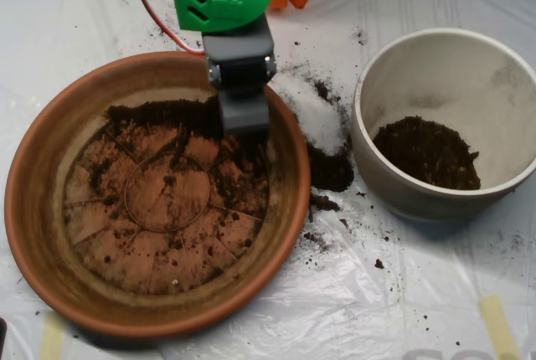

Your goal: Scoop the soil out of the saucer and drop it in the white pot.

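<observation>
hidden: arm's upper part is cut off at the bench's far edge; the scoop point(244, 109) is seen from straight above, jaws closed, so honestly can't tell if anything's inside
soil point(163, 113): thin dark band along the saucer's far side, running right up to the jaws and under them; only smears elsewhere on the floor
saucer point(33, 209): left half of the bench
white pot point(511, 67): right edge, soil clump inside
spill: dark soil point(314, 113) plus crumbs between the two
</observation>
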Action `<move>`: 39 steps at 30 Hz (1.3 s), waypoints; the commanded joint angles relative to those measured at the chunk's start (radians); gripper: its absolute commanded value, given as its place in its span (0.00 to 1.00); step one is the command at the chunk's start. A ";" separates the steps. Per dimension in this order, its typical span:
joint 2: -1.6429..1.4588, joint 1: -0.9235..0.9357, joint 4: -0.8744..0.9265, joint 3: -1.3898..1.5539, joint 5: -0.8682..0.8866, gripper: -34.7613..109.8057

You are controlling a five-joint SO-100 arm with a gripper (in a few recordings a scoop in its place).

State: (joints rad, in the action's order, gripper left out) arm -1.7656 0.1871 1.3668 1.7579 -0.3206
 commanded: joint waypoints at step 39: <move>0.035 -0.560 0.296 -0.638 0.127 0.55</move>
State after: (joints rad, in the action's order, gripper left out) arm -1.5708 -0.3804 1.6858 1.0830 -0.1963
